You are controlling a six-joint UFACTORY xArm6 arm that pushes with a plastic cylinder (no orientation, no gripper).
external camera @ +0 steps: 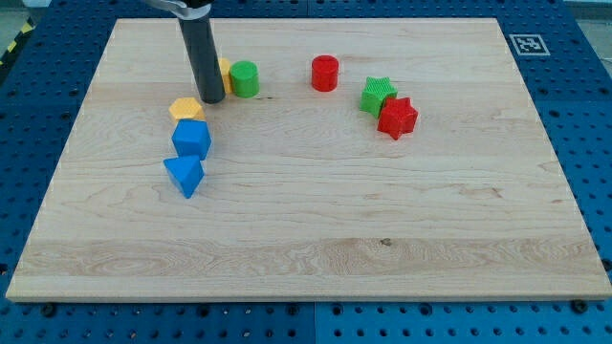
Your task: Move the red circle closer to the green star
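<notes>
Here, on the table: blue triangle, blue cube, yellow block. Farther back, my tip, a bare rod grasping nothing, rests beside the green cylinder; the red circle sits near the green star, which touches the red star.

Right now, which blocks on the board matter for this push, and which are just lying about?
Job:
red circle
green star
my tip, far off toward the view's left

Lying about:
red star, touching the green star
green circle
yellow block
blue block
blue triangle
</notes>
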